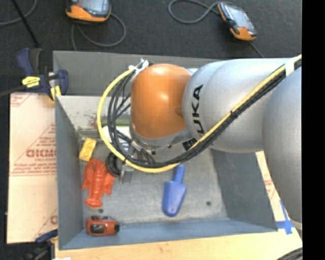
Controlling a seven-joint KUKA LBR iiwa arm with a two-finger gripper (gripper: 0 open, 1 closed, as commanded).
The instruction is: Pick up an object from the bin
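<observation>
Grey metal bin (137,205), dark floor (152,35) around it

We count four loose things in the grey bin (137,202), one of each kind: one yellow block (87,149), one red lobster toy (97,183), one blue scoop (174,194) and one small orange-and-black object (101,226).

1. A dark, matte floor (152,35) is seen along the top and is evenly lit.
2. Two orange-and-grey devices are laid on it, well apart: the left device (89,9) and the right device (236,21).
3. A thin black cable (124,29) is looped by the left device, and a second cable (179,14) is curled beside the right device.
4. The floor may be carpeted, but its texture cannot be made out.
</observation>
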